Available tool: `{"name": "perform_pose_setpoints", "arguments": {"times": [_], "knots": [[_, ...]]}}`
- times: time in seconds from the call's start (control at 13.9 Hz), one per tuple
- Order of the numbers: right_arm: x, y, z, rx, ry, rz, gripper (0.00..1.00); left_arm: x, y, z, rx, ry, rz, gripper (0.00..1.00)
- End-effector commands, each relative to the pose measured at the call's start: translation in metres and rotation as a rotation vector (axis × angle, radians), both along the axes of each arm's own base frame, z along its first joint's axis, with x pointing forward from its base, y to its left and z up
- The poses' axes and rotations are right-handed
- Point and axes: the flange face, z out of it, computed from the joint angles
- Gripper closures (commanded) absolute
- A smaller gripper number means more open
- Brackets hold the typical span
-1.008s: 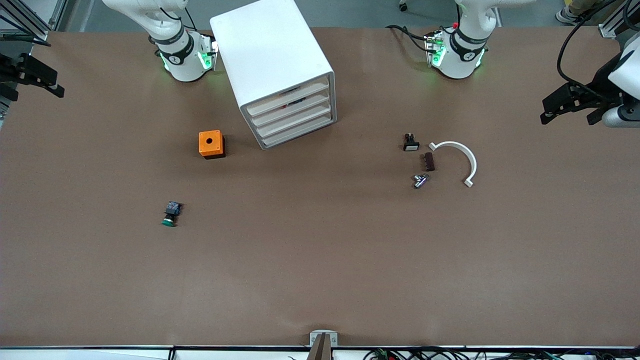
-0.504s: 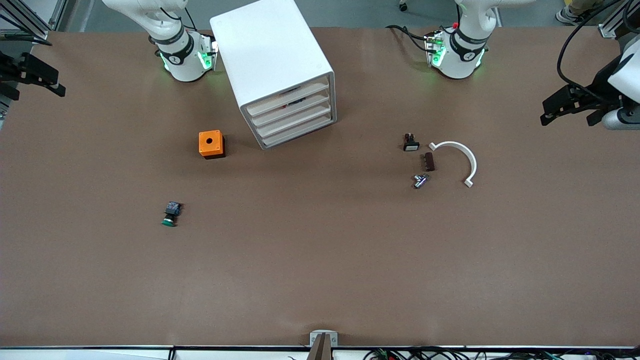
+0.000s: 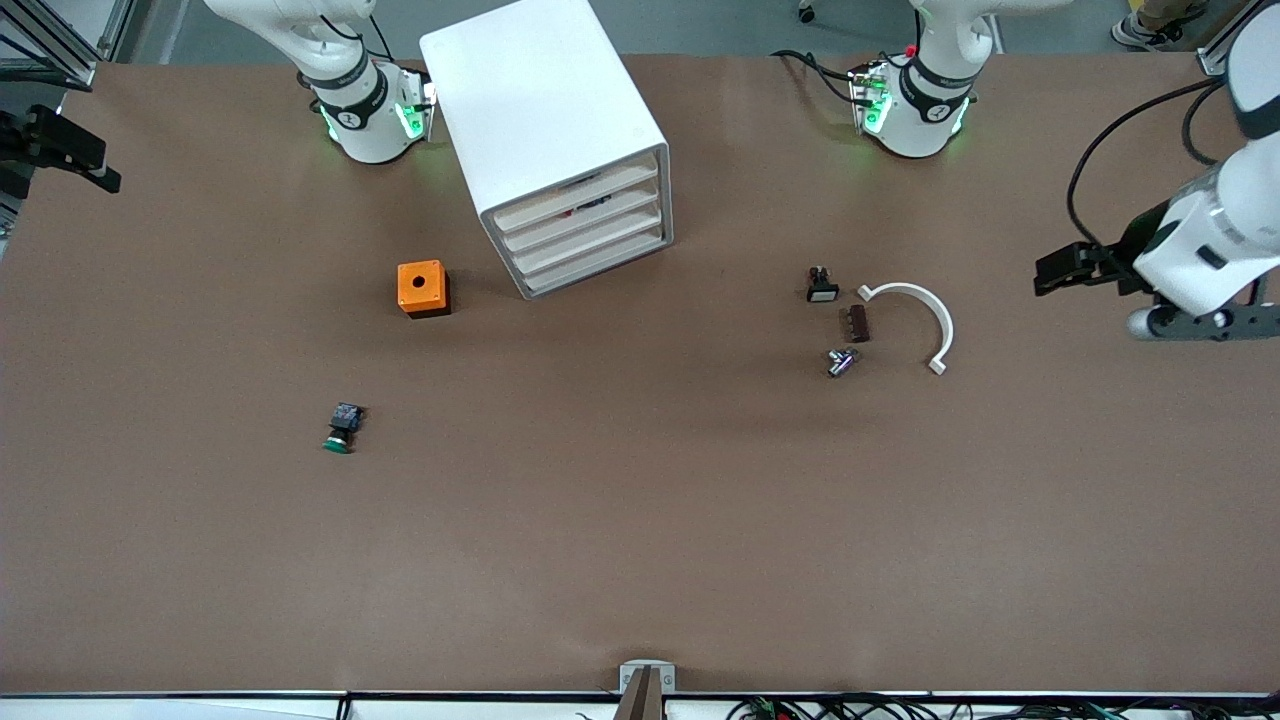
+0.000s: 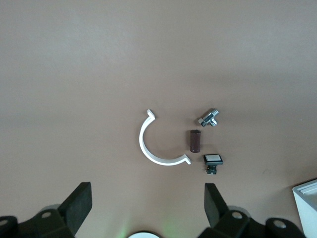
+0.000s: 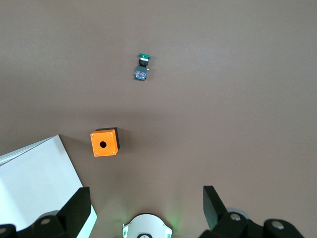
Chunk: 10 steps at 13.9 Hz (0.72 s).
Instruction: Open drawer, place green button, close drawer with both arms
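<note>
**Hovering Grippers, Shut Drawers, Button Alone on the Table**

Looking down from the front view, the white cabinet (image 3: 548, 140) stood between the two arm bases, its four drawers stacked and all pushed in; the drawer (image 3: 578, 200) at the top sat flush like the others. The orange box (image 3: 422, 288) rested just beside the cabinet, toward the right arm's end. The button (image 3: 342, 427) lay on its side on the bare table (image 3: 640, 520), nearer to the camera than the orange box and well apart from it. Toward the left arm's end, a black part with a white cap (image 3: 821, 286), a small brown piece (image 3: 858, 323), a metal fitting (image 3: 841, 361) and a white curved clip (image 3: 915, 318) lay close together. The left gripper (image 3: 1062, 270) hung over the table's left-arm end, holding nothing. The right gripper (image 3: 70, 152) hung at the right-arm end, partly cut off by the frame.

From the left wrist view, the left gripper's fingers (image 4: 78, 205) were spread wide and empty above the clip, brown piece, fitting and white-capped part.

From the right wrist view, the right gripper's fingers (image 5: 214, 203) were likewise spread wide and empty, high above the orange box, with the button lying apart from it and a corner of the cabinet showing.
</note>
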Motion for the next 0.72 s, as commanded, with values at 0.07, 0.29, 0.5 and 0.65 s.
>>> {"name": "perform_pose_setpoints", "arguments": {"times": [0.07, 0.29, 0.5, 0.65], "knots": [[-0.006, -0.003, 0.007, 0.005, -0.007, 0.0, 0.0, 0.011, -0.06, -0.048, 0.052, 0.085, 0.076, 0.0], [-0.006, -0.004, 0.006, 0.007, -0.005, -0.003, 0.0, 0.01, -0.111, -0.093, 0.106, 0.15, 0.129, 0.0], [-0.005, 0.001, 0.006, 0.006, -0.005, 0.006, 0.0, 0.002, -0.155, -0.132, 0.169, 0.201, 0.208, 0.0], [-0.004, 0.005, 0.006, 0.007, -0.007, 0.012, 0.0, -0.01, -0.191, -0.152, 0.19, 0.238, 0.28, 0.0]]}}
